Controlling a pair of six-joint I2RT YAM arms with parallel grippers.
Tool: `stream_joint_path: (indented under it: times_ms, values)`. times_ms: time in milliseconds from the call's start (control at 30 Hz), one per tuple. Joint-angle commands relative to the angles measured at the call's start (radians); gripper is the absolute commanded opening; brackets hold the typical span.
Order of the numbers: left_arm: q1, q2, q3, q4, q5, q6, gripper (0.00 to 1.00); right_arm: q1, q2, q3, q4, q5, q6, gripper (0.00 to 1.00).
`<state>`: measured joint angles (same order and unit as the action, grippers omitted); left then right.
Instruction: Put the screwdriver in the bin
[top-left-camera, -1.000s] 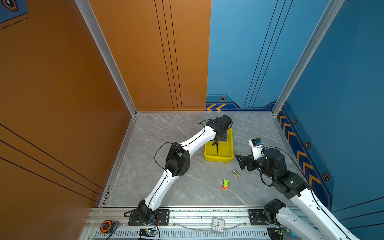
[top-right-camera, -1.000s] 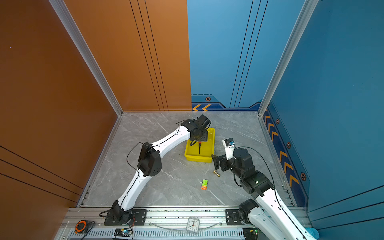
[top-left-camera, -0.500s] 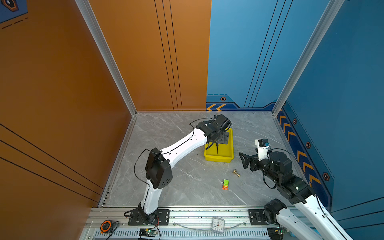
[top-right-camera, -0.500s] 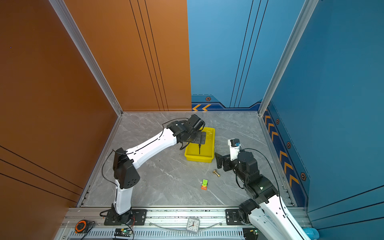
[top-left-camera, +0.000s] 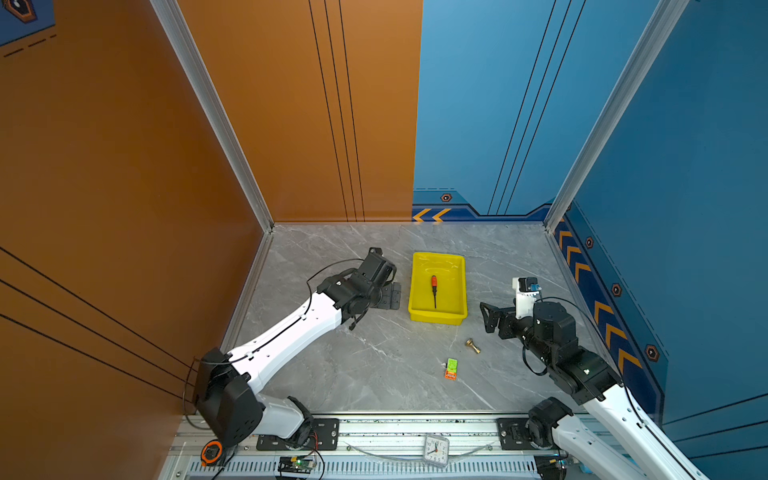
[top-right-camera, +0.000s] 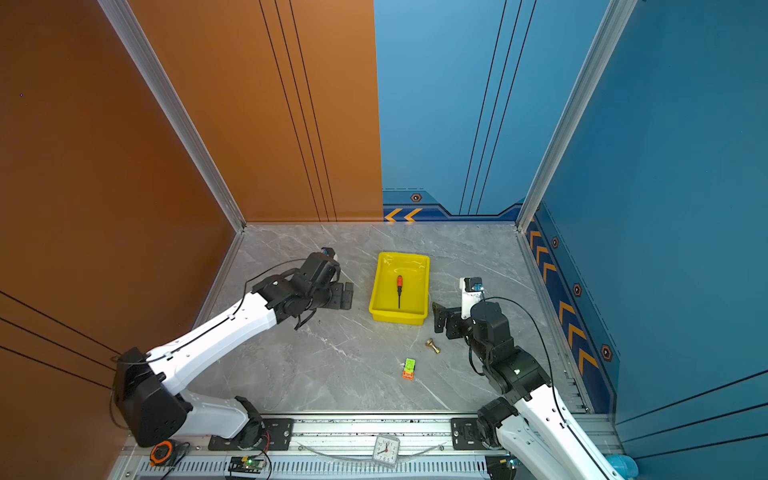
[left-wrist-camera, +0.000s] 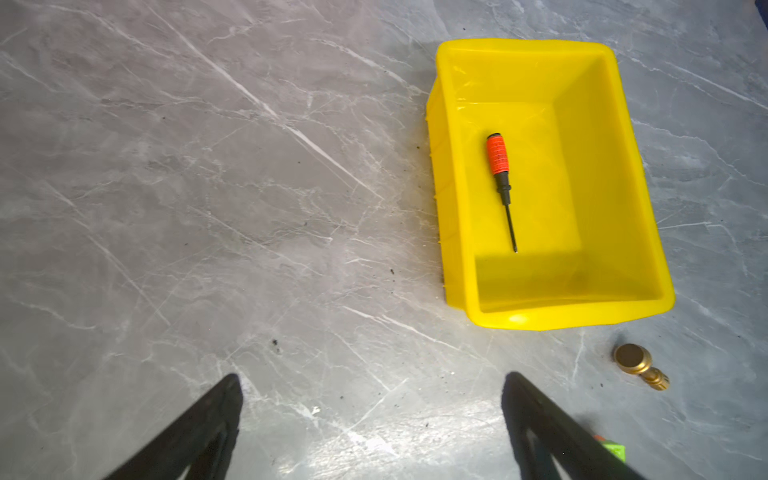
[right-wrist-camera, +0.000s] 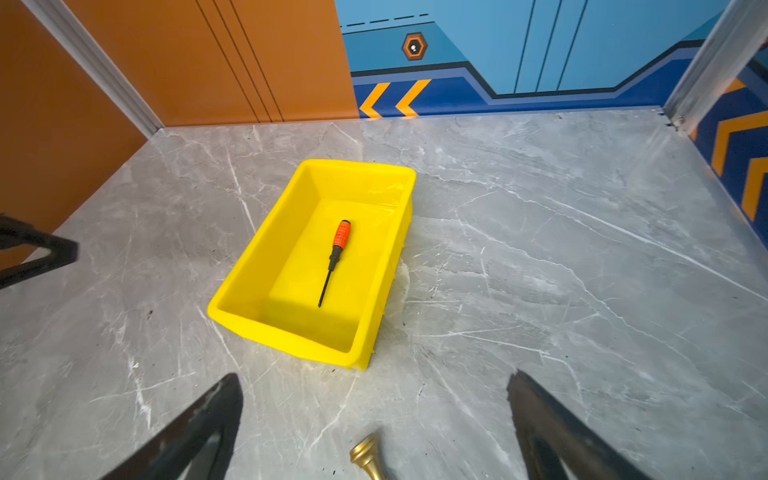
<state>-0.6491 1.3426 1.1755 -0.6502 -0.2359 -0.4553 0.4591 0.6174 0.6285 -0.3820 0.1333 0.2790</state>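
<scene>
The screwdriver, with its orange-red handle and thin black shaft, lies flat on the floor of the yellow bin, handle toward the back wall. Both wrist views show the screwdriver lying free inside the bin. My left gripper is open and empty, just left of the bin over bare table. On the bin's near right, my right gripper is open and empty too.
A small brass fitting lies on the grey marble table just in front of the right gripper. A green-orange block sits nearer the front edge. Orange and blue walls enclose the table. A small clock rests on the front rail.
My left gripper, which held the screwdriver over the bin, has opened wide and drawn back to the left. The screwdriver now lies in the bin. The right arm shifted slightly.
</scene>
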Motion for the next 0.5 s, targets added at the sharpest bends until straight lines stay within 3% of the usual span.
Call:
stream_joint_path:
  times_ms: [0, 200, 467]
  values:
    - [0.052, -0.090, -0.083, 0.042, 0.046, 0.104, 0.98, 0.000, -0.019, -0.024, 0.021, 0.105, 0.031, 1.00]
    - [0.168, -0.258, -0.282, 0.106, -0.036, 0.189, 0.98, 0.002, -0.047, -0.107, 0.157, 0.115, -0.041, 1.00]
    - [0.367, -0.395, -0.469, 0.221, -0.150, 0.265, 0.98, -0.016, -0.061, -0.278, 0.397, 0.302, -0.069, 1.00]
